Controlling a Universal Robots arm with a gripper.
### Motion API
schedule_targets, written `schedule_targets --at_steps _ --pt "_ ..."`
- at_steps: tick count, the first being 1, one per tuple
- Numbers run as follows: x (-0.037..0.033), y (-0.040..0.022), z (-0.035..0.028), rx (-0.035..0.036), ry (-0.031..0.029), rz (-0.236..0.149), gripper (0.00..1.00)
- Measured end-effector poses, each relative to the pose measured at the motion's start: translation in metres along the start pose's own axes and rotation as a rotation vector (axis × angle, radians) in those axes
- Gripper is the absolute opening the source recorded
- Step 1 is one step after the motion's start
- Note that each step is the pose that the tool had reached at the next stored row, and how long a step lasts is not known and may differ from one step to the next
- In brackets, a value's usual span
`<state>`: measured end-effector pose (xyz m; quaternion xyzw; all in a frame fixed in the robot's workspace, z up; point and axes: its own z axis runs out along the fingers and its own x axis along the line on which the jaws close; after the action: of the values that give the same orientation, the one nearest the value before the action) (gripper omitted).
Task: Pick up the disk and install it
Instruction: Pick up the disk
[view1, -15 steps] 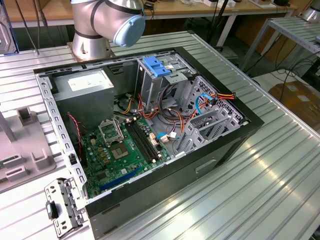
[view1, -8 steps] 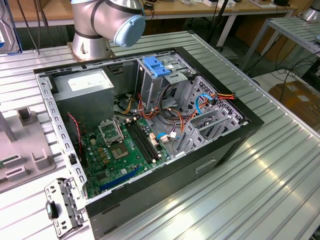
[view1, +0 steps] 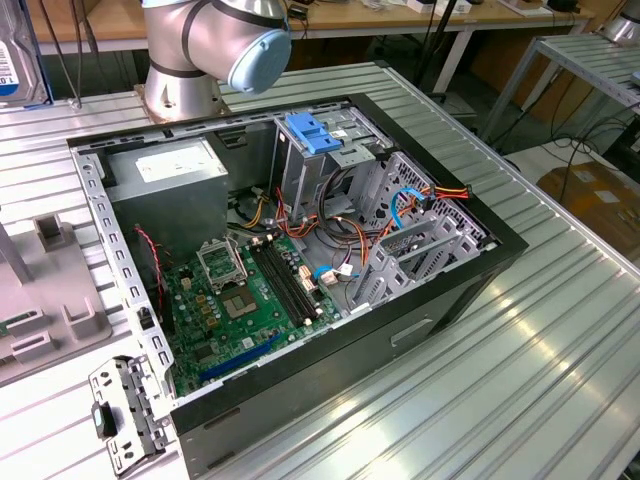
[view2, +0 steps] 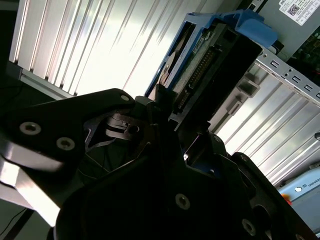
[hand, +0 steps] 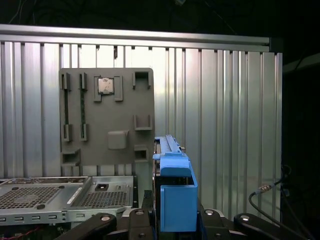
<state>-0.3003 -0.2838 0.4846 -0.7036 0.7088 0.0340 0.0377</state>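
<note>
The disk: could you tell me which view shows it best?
The second wrist view: the disk shows its connector edge and blue rails close up. The first wrist view sees it end-on, mostly blue carrier; the exterior view's left edge catches its label.

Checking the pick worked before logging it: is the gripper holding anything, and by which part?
Yes: the gripper is shut on the disk, clamping its blue carrier rails from both sides near one end.
</note>
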Motion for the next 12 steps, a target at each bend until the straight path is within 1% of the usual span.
schedule_targets --at_steps 12 --pt "-0.0001 -0.0103 0.0001 0.0001 0.0 0.0 0.36"
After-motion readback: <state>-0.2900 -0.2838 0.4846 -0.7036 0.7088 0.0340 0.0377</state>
